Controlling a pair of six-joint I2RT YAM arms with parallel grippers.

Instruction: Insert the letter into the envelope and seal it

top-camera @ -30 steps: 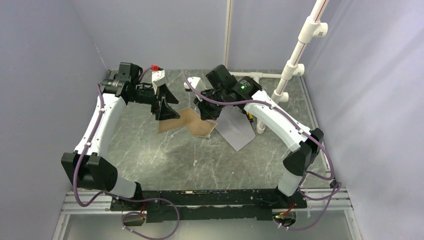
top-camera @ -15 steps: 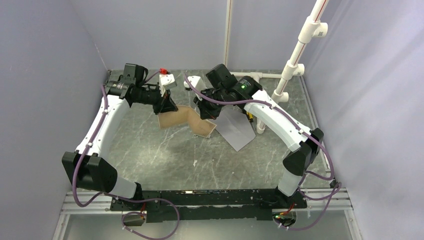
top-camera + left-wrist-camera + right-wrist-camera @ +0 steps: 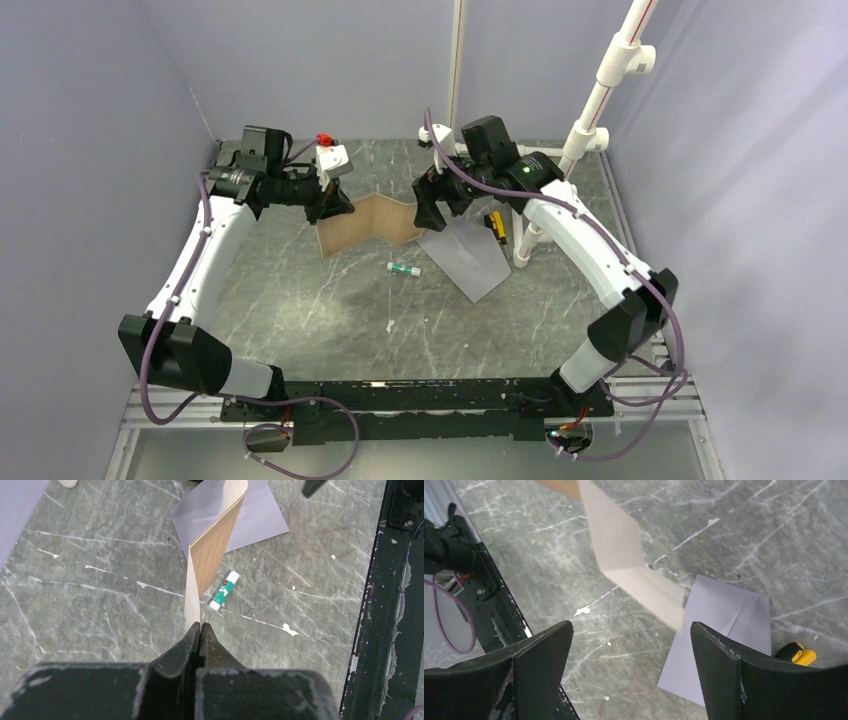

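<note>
Firmly pinched by the left hand (image 3: 200, 626), the letter (image 3: 211, 560) hangs clear of the wide-open right hand (image 3: 630, 627).

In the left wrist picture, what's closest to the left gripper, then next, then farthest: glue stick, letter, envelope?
1. The letter, pinched in the left gripper.
2. The glue stick, on the table right of the letter.
3. The envelope, flat on the table beyond both.
</note>
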